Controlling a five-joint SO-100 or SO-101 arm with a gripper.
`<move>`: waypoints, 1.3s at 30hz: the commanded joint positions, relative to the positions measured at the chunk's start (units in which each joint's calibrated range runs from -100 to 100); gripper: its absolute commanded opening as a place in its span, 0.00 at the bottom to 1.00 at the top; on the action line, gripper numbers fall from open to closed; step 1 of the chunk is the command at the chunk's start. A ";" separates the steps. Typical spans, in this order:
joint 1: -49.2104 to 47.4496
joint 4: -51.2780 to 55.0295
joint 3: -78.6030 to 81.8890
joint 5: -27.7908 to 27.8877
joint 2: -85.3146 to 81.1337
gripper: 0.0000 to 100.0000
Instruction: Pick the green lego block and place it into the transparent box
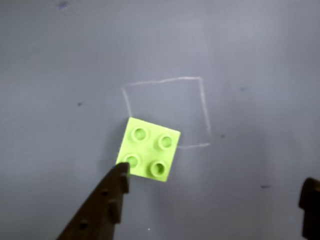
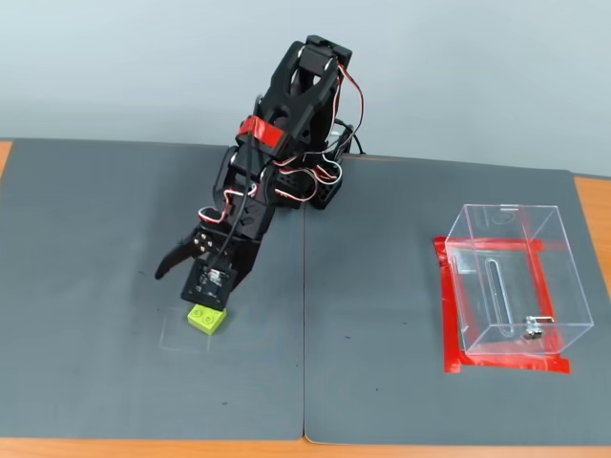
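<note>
Hovering low over the bench, tool spread wide and gripping nothing. Closest in the wrist view: one dark finger rising from the bottom edge, tip just meeting the near-left corner of the green lego block; whether touching or merely overlapping, cannot tell. Other finger only a dark sliver at the bottom right edge, well apart from the block. So: block tight beside the left finger, off-centre in the gap, wide bare mat between it and the right finger.

Sitting flat on the grey mat, four studs up, turned slightly askew. Straddling the lower left corner of a faint chalk square drawn on the mat, most of that outline lying beyond and to the right.

Switching to the fixed view: lime block near the front left of the mat, directly under the tool, which hangs just above it. Black arm with red tape and coloured wires arching up and back to its base at the rear middle.

Further right, well apart from block and tool: transparent box, upright, framed by red tape on the mat, long slot in the floor and small metal fitting near the front edge. Beyond everything, plain pale wall.
</note>
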 commanded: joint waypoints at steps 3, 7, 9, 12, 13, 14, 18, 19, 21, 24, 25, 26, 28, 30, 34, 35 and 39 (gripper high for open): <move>-0.77 -0.84 -4.83 -0.13 2.73 0.38; -0.85 -0.75 -7.00 -0.13 5.61 0.38; -0.85 -0.75 -8.18 -0.13 6.97 0.38; -0.85 -0.75 -9.36 -0.08 9.17 0.38; -0.85 -0.75 -9.54 -0.08 9.94 0.38; -0.85 -0.75 -9.81 -0.08 10.61 0.38; -0.85 -0.84 -10.17 -0.08 13.16 0.38; -0.85 -0.84 -10.26 -0.03 13.58 0.38; -0.85 -0.84 -10.71 0.02 14.60 0.38; -1.00 -0.84 -10.71 0.02 16.21 0.38; -1.07 -0.84 -10.71 0.02 16.63 0.38; -1.07 -0.84 -10.71 0.02 17.06 0.38; -1.07 -0.84 -10.71 -0.03 17.74 0.38; -0.85 -0.84 -10.53 -0.08 18.33 0.38; -0.47 -0.84 -9.99 0.18 19.43 0.37; -0.47 -0.84 -10.08 0.23 19.60 0.37; -0.55 -0.75 -10.35 0.28 19.77 0.37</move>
